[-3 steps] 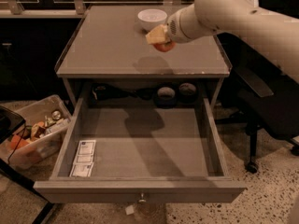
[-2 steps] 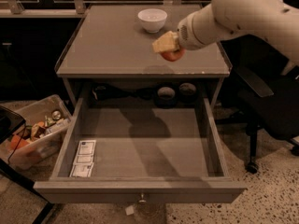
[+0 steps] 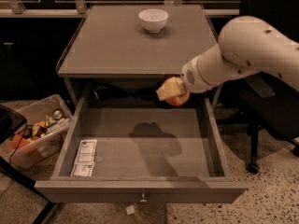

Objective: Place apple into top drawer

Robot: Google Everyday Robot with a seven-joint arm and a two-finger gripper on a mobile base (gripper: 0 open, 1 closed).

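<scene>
As the gripper hangs over the top drawer, it clasps the apple at its tip.

Seemingly plastic gripper above matt drawer

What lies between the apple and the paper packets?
Only bare top drawer floor, camera view; the gripper holds the apple over the drawer's back.

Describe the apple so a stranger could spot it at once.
Start at the open drawer under the grey table. Above its back edge, right of centre, the gripper holds the apple. It is small, round and red-orange, unlike the white bowl on the table.
</scene>
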